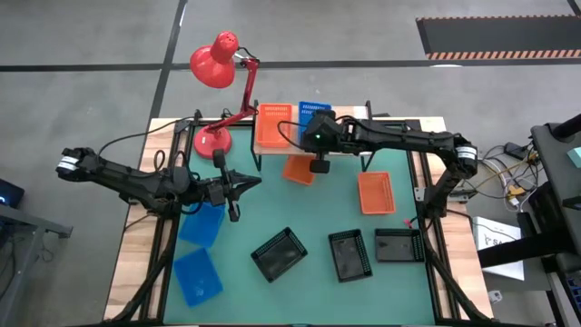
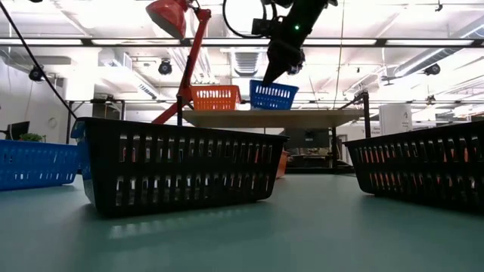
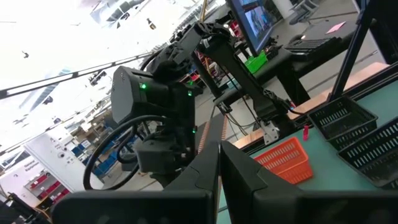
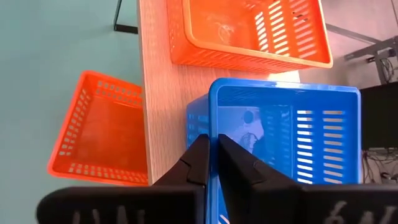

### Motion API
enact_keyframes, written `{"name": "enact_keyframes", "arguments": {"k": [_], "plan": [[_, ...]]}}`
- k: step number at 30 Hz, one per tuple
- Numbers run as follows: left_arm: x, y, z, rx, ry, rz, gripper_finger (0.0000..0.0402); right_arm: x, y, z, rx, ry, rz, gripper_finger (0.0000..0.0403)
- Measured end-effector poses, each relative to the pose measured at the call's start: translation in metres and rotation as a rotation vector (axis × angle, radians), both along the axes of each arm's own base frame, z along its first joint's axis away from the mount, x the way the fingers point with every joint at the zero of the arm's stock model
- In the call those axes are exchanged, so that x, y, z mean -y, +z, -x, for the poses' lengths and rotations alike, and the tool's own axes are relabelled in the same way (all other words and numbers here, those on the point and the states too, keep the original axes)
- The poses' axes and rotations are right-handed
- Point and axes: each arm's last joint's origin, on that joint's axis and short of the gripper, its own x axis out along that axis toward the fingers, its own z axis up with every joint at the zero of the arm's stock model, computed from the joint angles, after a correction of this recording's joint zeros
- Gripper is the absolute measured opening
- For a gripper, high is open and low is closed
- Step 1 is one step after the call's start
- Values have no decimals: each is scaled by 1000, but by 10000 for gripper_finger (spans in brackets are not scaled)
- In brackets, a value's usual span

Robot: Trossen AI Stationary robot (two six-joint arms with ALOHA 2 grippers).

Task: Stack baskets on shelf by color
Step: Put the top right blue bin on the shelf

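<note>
The light-wood shelf (image 1: 349,150) stands at the table's far side. On it sit an orange basket (image 1: 272,125) and, to its right, a blue basket (image 1: 313,111). My right gripper (image 1: 320,138) reaches over the shelf from the right and is shut on the blue basket (image 4: 292,137). Two more orange baskets lie on the green table, one just in front of the shelf (image 1: 298,170) and one to the right (image 1: 376,193). Three black baskets (image 1: 279,253) (image 1: 349,254) (image 1: 399,245) and two blue ones (image 1: 201,225) (image 1: 197,275) lie nearer. My left gripper (image 1: 240,186) hovers shut at centre-left. My right gripper pinches the blue basket's near end wall at its rim (image 4: 212,112), one finger inside (image 4: 239,162) and one outside, coming from above and pointing down. In the low view the basket (image 2: 274,94) rests on the shelf board (image 2: 272,117).
A red desk lamp (image 1: 216,64) stands at the shelf's left end, its base (image 1: 211,143) on the table. The shelf has bare board right of the blue basket. Black baskets fill the near foreground of the low view (image 2: 178,162). Cables and equipment lie off the table's right edge.
</note>
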Motion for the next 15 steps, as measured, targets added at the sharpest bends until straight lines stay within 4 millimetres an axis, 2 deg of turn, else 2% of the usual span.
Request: {"name": "enact_keyframes", "arguments": {"k": [15], "plan": [[0,0,0,0,0,0,0,0,4,-2,49,-8,1,71]]}}
